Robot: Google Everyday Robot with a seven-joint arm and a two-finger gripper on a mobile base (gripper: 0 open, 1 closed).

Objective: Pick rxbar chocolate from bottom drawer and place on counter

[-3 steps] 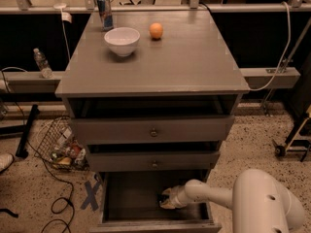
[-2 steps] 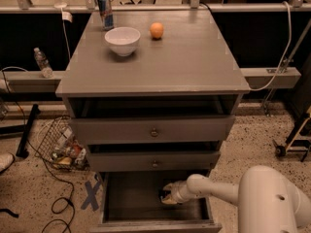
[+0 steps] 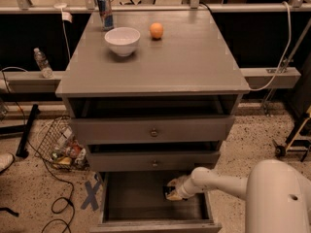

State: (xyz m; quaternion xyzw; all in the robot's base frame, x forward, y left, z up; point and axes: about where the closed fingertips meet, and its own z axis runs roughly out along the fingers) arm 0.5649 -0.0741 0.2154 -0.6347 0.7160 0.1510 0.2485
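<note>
The bottom drawer (image 3: 112, 198) is pulled out, showing its dark inside. My gripper (image 3: 173, 190) reaches into it from the right on a white arm (image 3: 218, 182) and sits near the drawer's right side, low over the floor. A small dark flat thing with a pale yellowish edge, the rxbar chocolate (image 3: 168, 193), is held at the gripper's tip and is partly hidden by it. The counter (image 3: 184, 57) is the grey cabinet top above the drawers.
On the counter stand a white bowl (image 3: 122, 40), an orange (image 3: 156, 30) and a can (image 3: 105, 13). The two upper drawers (image 3: 153, 130) are partly open. A wire basket (image 3: 58, 149), cables and a water bottle (image 3: 43, 63) lie to the left.
The gripper has risen slightly inside the bottom drawer, and the arm has shifted a little. The things on the counter have not moved.
</note>
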